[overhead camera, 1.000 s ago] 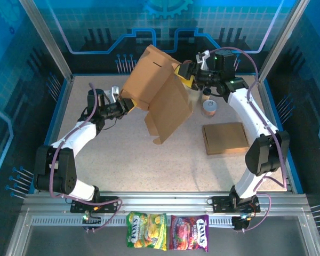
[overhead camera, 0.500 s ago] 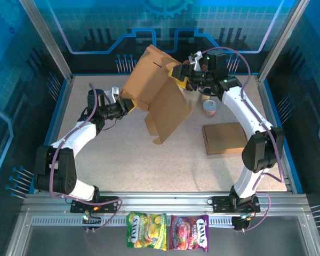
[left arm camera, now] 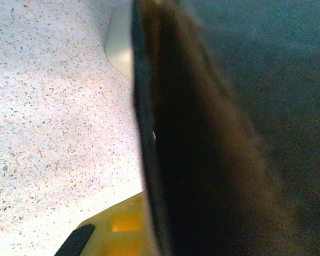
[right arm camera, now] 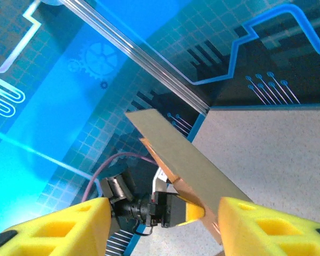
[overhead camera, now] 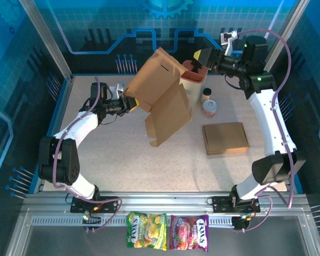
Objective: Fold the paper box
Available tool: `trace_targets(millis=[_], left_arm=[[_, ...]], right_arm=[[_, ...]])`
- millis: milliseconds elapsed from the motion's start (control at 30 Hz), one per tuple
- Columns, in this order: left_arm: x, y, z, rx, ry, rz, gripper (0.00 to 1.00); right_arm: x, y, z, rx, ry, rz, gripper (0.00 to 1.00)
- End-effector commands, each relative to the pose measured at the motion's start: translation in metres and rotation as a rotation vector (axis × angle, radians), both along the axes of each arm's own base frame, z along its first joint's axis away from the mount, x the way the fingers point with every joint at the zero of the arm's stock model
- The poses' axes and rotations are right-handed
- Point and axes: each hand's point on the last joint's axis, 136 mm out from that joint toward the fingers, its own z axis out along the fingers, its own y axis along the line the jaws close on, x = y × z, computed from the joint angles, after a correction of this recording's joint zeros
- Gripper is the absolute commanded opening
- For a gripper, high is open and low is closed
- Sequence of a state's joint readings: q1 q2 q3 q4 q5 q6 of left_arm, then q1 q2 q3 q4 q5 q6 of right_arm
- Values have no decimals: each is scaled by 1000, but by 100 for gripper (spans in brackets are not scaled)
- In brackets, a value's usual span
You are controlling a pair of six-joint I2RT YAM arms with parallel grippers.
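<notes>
Though blurred, box (left arm camera: 202, 160) in left hand (overhead camera: 130, 102)

Two paper boxes (overhead camera: 159, 88) (overhead camera: 225, 137), two candy bags (overhead camera: 146, 230) (overhead camera: 188, 233), two arms (overhead camera: 77, 128) (overhead camera: 272, 117).

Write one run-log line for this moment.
left fingers: shut on paper box | right fingers: open, clear of box | box: held up, flap hanging

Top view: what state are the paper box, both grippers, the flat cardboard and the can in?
paper box: held in the air, half-formed, one flap hanging down.
left gripper: shut on the paper box's edge.
right gripper: open, holding nothing.
flat cardboard: lying flat.
can: upright.
</notes>
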State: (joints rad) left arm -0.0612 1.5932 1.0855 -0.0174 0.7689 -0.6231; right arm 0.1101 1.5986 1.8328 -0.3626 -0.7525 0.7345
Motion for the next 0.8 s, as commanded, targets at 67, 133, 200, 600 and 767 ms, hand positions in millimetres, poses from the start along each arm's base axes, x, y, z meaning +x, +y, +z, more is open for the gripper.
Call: trace_targets(millis=[67, 133, 200, 600, 767], left_arm=[[1, -3, 8, 14, -22, -78, 0], [-1, -3, 7, 18, -16, -87, 0], [-2, -4, 7, 20, -16, -94, 0], [-10, -6, 4, 26, -8, -135, 0], [-12, -7, 5, 25, -10, -148, 0]], right_arm=[[33, 11, -25, -53, 24, 76, 53], [36, 20, -31, -82, 11, 121, 53], [39, 27, -40, -99, 10, 165, 54], [25, 55, -50, -98, -27, 332, 57], [18, 64, -58, -124, -21, 359, 57]])
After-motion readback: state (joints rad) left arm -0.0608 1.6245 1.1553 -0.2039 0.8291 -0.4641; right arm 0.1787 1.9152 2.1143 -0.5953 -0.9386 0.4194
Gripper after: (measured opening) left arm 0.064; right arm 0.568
